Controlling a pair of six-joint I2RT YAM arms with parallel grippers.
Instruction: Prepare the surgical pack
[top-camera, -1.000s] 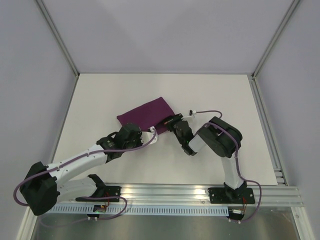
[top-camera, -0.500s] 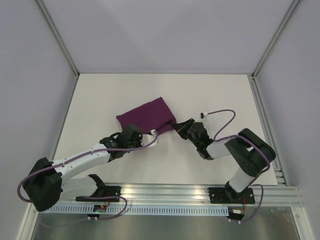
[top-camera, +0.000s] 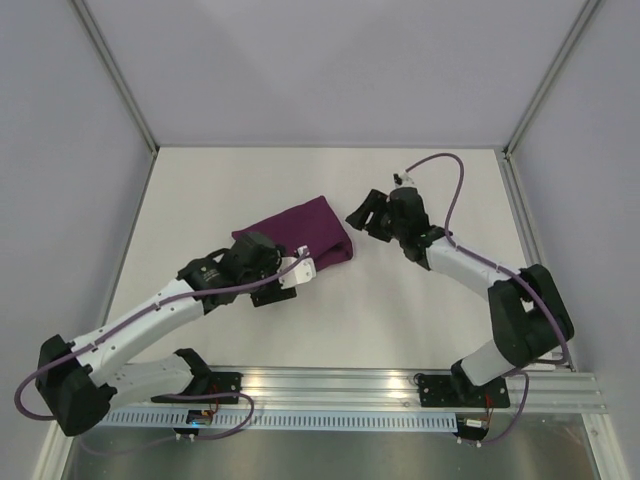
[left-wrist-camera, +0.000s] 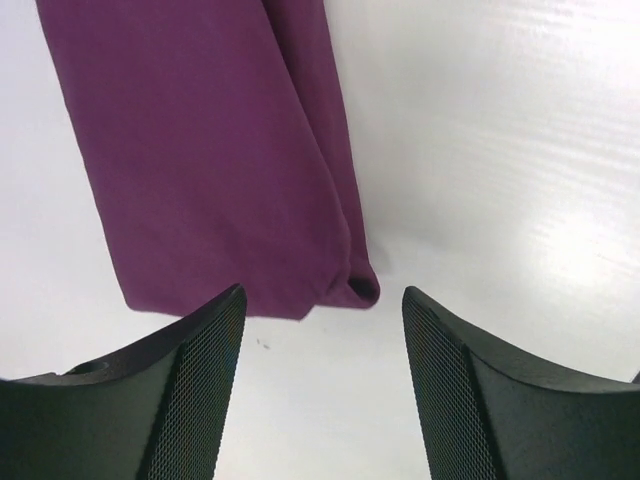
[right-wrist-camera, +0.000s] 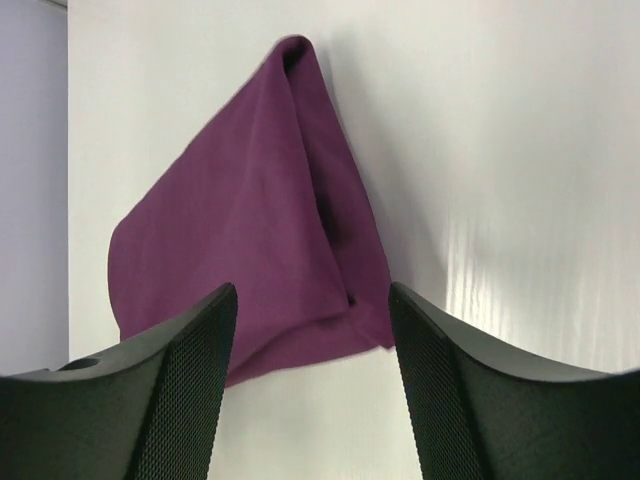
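The cloth (top-camera: 295, 232) is a deep-purple woven fabric, matte and soft. It is folded into a slightly puffy rectangle and lies flat on the white tabletop (top-camera: 430, 310). The left hand (top-camera: 302, 268) sits just beside the cloth's near edge, its fingers spread with nothing between them. The right hand (top-camera: 366, 212) is near the cloth's right corner but apart from it, and it is likewise spread and empty.

The left wrist view adds what the overhead view cannot show. The cloth (left-wrist-camera: 200, 150) has layered folds running along its length, ending in a small rolled loop at one corner. The black fingers (left-wrist-camera: 190, 385) carry fine mesh-textured pads. From the right wrist the cloth (right-wrist-camera: 250, 240) looks tapered, with a dark crease between two layers.

The tabletop is smooth, with soft glare beside the cloth. Pale lavender-grey walls (top-camera: 300, 70) and aluminium posts (top-camera: 115, 75) enclose it beyond the cloth. A ribbed aluminium rail (top-camera: 350, 385) runs along the near side.
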